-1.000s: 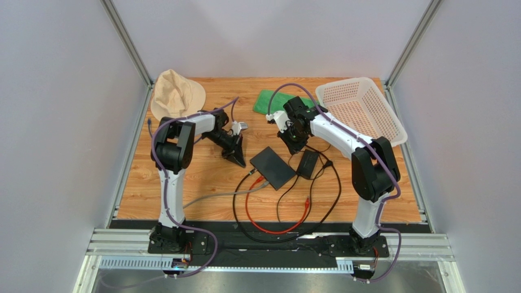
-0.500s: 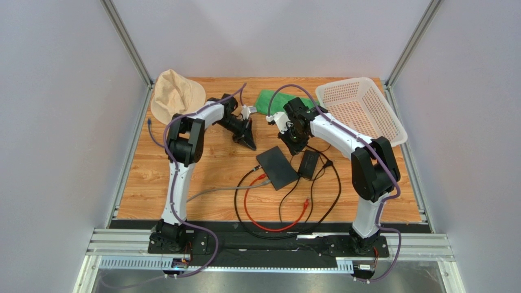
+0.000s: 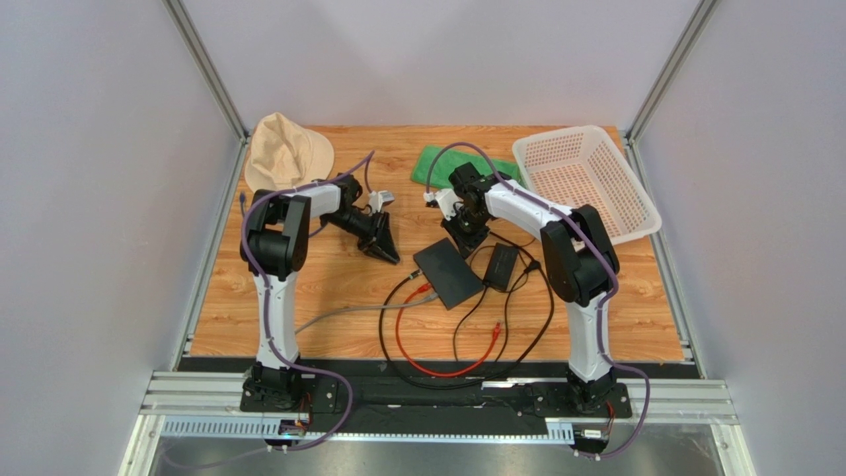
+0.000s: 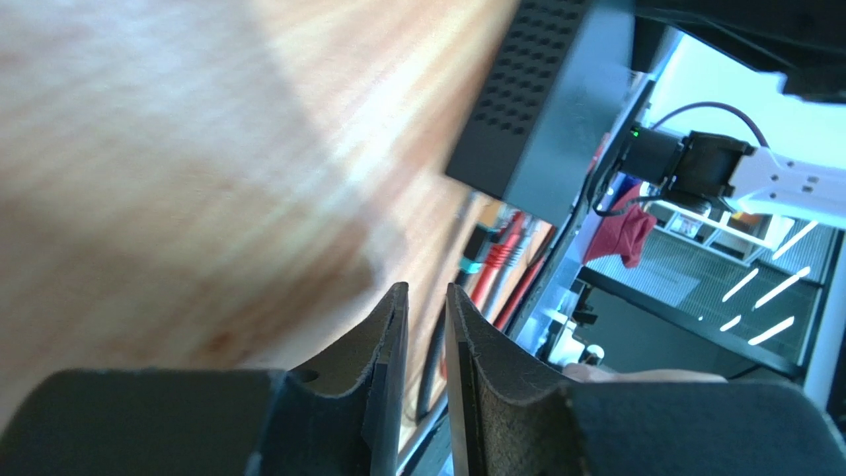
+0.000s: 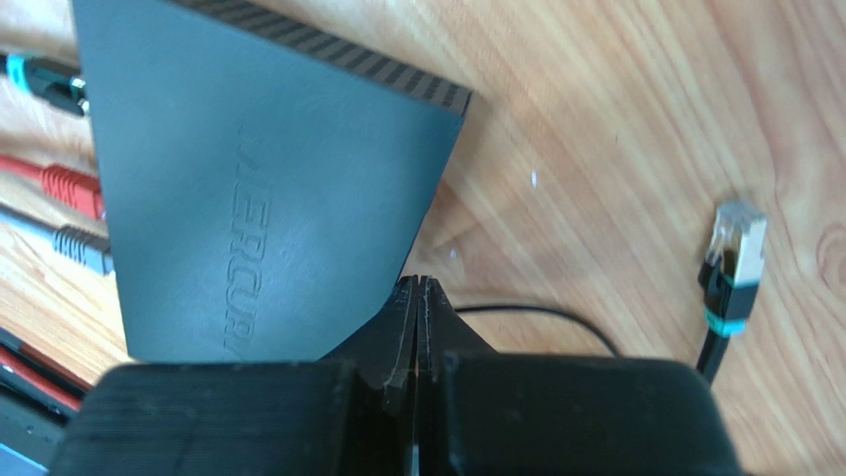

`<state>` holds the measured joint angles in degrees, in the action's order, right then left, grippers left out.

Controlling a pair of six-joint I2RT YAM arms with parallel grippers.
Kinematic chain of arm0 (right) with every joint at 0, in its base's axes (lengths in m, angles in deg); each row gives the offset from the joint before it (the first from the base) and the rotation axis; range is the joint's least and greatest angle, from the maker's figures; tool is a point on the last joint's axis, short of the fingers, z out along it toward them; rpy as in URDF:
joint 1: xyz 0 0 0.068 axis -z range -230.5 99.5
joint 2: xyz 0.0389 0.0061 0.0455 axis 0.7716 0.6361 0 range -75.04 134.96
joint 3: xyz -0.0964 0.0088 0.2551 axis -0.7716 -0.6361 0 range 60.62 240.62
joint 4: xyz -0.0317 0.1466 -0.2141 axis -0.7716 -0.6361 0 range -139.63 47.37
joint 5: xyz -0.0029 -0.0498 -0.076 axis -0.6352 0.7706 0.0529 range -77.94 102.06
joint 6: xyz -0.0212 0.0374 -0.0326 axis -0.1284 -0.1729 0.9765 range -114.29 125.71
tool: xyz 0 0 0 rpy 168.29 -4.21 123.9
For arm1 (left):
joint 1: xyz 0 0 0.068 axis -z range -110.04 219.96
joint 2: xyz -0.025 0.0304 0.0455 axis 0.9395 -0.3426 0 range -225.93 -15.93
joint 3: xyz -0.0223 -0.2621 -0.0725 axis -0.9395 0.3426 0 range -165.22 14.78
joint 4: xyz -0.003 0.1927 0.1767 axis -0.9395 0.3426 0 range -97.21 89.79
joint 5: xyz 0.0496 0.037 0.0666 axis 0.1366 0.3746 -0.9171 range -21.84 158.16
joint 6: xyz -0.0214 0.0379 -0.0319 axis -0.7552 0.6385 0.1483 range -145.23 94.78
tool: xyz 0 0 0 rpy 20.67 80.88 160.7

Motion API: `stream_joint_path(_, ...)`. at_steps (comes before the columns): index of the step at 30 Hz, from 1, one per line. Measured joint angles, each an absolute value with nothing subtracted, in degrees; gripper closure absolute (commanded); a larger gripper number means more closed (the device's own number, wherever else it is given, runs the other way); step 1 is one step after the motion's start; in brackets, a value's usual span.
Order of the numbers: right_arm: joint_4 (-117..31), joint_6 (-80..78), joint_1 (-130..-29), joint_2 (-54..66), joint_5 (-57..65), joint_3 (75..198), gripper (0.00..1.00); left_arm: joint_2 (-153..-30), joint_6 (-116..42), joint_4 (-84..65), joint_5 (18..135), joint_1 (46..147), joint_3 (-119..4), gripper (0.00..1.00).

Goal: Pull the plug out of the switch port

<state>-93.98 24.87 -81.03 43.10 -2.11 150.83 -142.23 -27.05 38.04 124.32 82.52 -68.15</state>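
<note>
The flat black switch (image 3: 449,273) lies mid-table, its port side facing the front left. Three plugs sit in that side: a teal-banded black one (image 5: 40,79), a red one (image 5: 70,185) and a grey one (image 5: 84,248). My right gripper (image 3: 465,238) is shut and empty, its tips (image 5: 419,285) at the switch's (image 5: 268,188) far edge near a corner. My left gripper (image 3: 382,245) hangs low over bare wood left of the switch. Its jaws (image 4: 425,297) stand a narrow gap apart with nothing between. In that view the switch (image 4: 546,99) and the red plug (image 4: 501,255) lie ahead.
A black power adapter (image 3: 499,266) lies right of the switch. Red (image 3: 437,369), grey (image 3: 348,317) and black cables loop toward the front edge. A loose teal-banded plug (image 5: 737,238) rests on the wood. At the back sit a beige hat (image 3: 286,151), a green cloth (image 3: 437,164) and a white basket (image 3: 586,178).
My left gripper swung toward the back and returned near the switch's left, and its jaws parted. My right gripper dropped to the switch's far edge as its arm folded in.
</note>
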Motion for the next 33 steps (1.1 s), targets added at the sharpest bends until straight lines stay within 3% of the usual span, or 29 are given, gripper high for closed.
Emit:
stream_joint_path(12,-93.96,22.0,-81.94,43.72,0.43,157.8,1.0,-143.85,-24.73,36.51,129.42,82.74,-67.91,0.61)
stream_joint_path(18,-93.61,21.5,-84.15,39.72,-3.6,153.87,1.0,-144.79,-23.86,36.86,130.79,83.02,-68.13,0.6)
stream_joint_path(33,-95.73,17.15,-85.33,44.98,-11.66,153.32,1.0,-147.41,-21.94,40.25,133.39,87.44,-69.97,0.59)
